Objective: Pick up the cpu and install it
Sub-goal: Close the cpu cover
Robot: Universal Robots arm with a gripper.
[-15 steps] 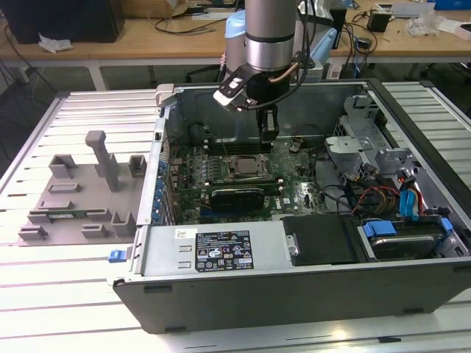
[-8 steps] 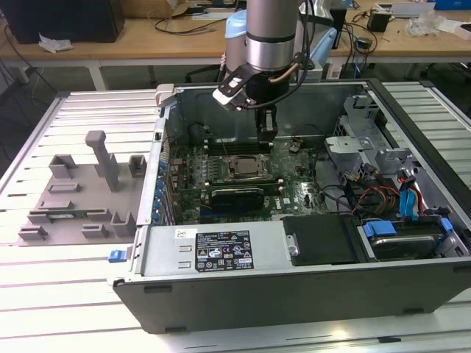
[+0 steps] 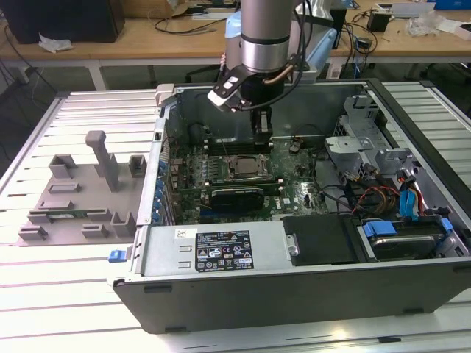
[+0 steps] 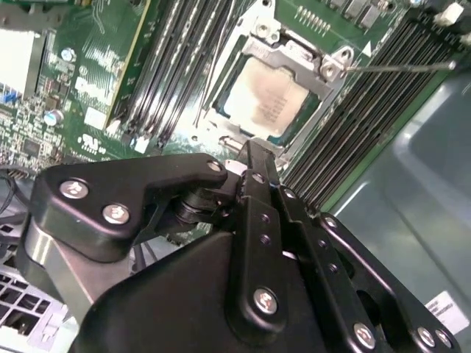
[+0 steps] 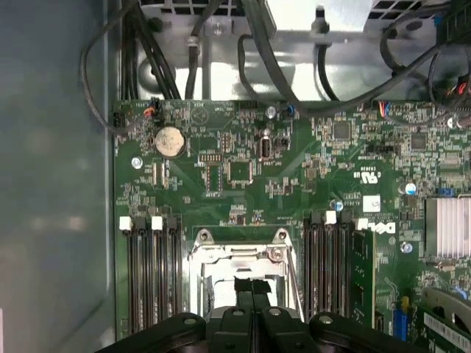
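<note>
- Pincer (image 4: 249, 151): the fingers are pressed together in both wrist views, with nothing seen held between them.
- Cpu (image 4: 266, 97): it lies flat inside the metal frame of the socket (image 4: 291, 45), silver top up. The socket is near the middle of the board (image 5: 243, 169) in the open case (image 3: 309, 294), which stands on the counter (image 3: 73, 309).
- Relation: in the second wrist view the closed tips sit just beside the socket's edge, with the cpu just past them. In the exterior view the pincer (image 3: 263, 131) hangs over the socket's far side, toward the case's back wall. Whether the tips touch the frame cannot be told.
- Status (judged): the chip looks already placed, so the work in hand is probably seating or securing it.
- Technique (judged): keep the closed tips square to the board and press lightly on the frame or the lever (image 4: 397, 66), not on the chip's top.
- Hazards (judged): the memory slots (image 4: 368, 110) flank the socket closely, so any sideways drift risks a snag.
- Tray (image 3: 66, 213): it lies apart from the case, toward the counter's edge on the exterior view's left.
</note>
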